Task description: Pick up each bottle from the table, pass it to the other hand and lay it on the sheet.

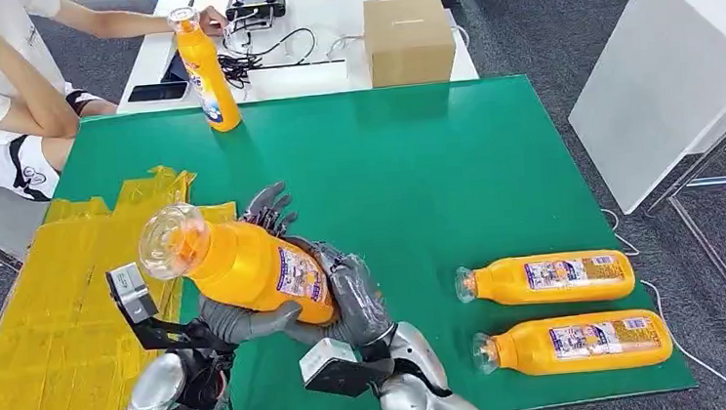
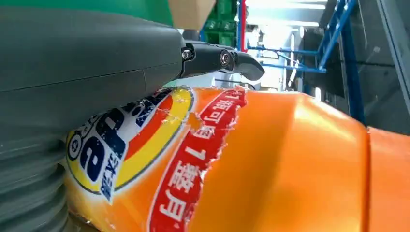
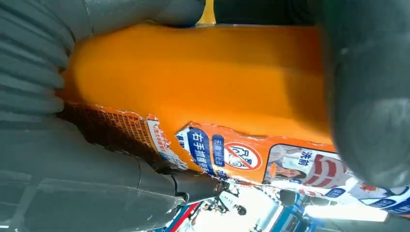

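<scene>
One yellow sheet [image 1: 50, 318] lies crumpled on the left part of the green bench [image 1: 453, 159]. Four orange bottles show in all. One is lifted above the bench's near edge, just right of the sheet, its clear cap end tilted up to the left: this held bottle [image 1: 246, 266] is gripped by both hands, the left hand [image 1: 241, 322] cupping it from beneath, the right hand [image 1: 346, 290] wrapped round its base end. One upright bottle [image 1: 206, 70] stands at the far edge, a person's hand [image 1: 212, 19] at its cap. Two lying bottles [image 1: 546, 279] rest side by side at the near right, caps pointing left.
</scene>
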Robot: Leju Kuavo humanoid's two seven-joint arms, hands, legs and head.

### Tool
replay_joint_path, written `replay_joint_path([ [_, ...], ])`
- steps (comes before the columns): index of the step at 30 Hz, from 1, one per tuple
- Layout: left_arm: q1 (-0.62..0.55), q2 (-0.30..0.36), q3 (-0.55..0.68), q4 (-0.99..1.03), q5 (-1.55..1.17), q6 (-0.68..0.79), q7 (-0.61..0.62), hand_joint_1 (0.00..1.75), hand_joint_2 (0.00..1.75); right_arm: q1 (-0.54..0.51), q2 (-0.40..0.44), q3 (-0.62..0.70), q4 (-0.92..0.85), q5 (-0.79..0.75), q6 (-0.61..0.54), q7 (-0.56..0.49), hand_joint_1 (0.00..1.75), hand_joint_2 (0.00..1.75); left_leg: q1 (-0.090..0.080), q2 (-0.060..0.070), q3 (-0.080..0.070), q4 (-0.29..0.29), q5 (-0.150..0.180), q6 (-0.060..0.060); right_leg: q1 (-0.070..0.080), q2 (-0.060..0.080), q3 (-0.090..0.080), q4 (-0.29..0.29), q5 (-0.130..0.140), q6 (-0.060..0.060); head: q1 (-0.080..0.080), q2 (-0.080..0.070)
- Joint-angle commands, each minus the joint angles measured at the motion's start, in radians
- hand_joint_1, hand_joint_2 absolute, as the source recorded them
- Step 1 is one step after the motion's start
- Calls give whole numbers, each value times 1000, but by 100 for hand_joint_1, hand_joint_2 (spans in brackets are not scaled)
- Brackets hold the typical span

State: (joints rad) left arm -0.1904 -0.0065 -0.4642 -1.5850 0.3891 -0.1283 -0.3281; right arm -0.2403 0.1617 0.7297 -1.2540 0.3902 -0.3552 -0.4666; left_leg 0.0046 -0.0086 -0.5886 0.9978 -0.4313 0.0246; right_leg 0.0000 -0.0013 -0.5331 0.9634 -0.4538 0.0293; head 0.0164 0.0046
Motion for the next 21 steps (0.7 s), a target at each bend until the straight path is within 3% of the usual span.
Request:
replay_joint_path([
  [1, -27, -36, 65, 16, 52, 69, -11, 0, 175, -15, -28, 101, 106, 13, 13, -3, 175, 175, 1, 0, 5, -1, -1, -1, 1, 0, 6, -3, -1, 0, 0, 0],
  [2, -23, -39, 72, 8, 57, 78, -14, 0, 175, -16, -28, 101, 111, 13, 13, -3, 175, 175, 1, 0, 6, -1, -2, -1, 1, 0, 7, -3, -1, 0, 0, 0],
  [3, -19, -46, 81, -1, 66, 92, -18, 129, 175, -17, -27, 101, 116, 13, 12, -2, 175, 175, 1, 1, 7, -1, -2, -1, 1, 0, 8, -3, -1, 0, 0, 0],
  [4, -9, -62, 100, -25, 93, 126, -27, 175, 175, -21, -25, 102, 123, 14, 13, 2, 175, 175, 1, -1, 3, -1, 0, 0, 0, -1, 3, -2, -1, 0, 0, 0],
  [21, -14, -67, 122, -29, 103, 178, -53, 175, 175, -22, -20, 79, 125, 10, -17, 7, 175, 175, 1, -2, 3, -1, -1, -1, 1, -2, 4, -2, -1, 0, 0, 0],
])
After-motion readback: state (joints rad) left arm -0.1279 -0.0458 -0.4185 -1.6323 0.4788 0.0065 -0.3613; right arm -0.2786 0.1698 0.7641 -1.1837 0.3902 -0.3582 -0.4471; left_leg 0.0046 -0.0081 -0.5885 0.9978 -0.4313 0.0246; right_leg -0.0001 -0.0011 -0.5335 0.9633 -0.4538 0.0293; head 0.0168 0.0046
